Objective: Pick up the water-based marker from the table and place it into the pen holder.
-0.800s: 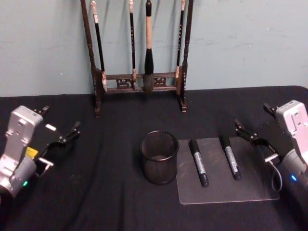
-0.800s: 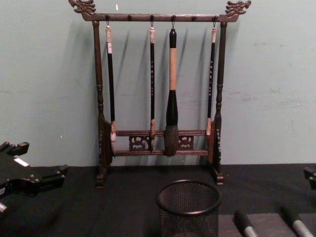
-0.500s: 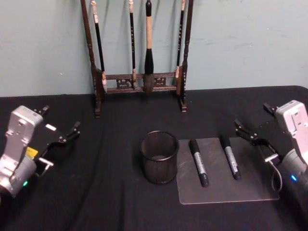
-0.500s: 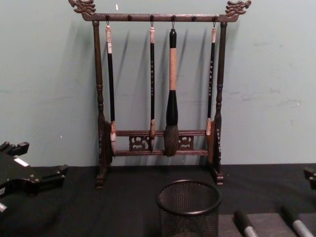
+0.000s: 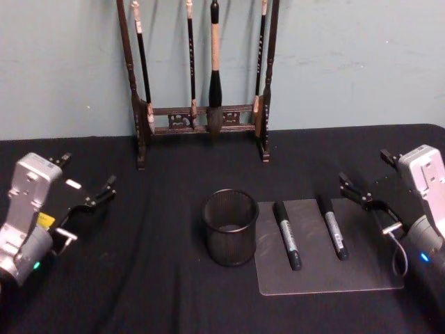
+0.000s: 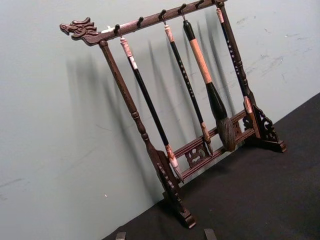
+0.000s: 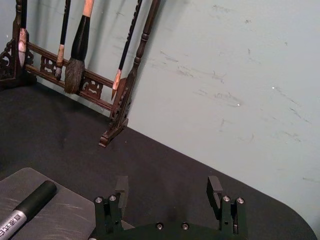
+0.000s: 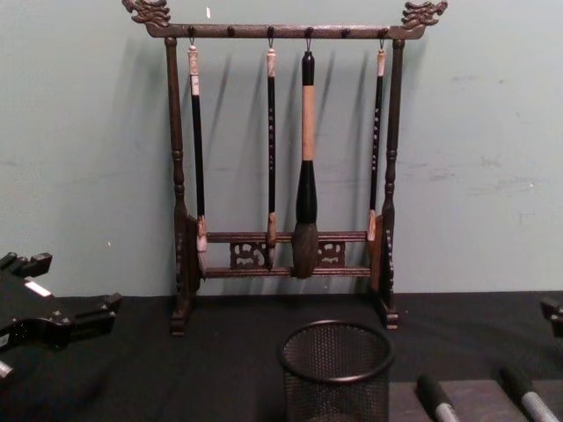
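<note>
Beside pen holder (image 5: 230,227), black marker (image 5: 287,235), grey-labelled barrel.

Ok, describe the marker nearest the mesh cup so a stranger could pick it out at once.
On the black cloth table, just right of the round black wire-mesh pen holder, lies a flat translucent grey mat. Two black markers with grey labels lie on it side by side. Take the left marker, nearest the holder, not its twin farther right.
</note>
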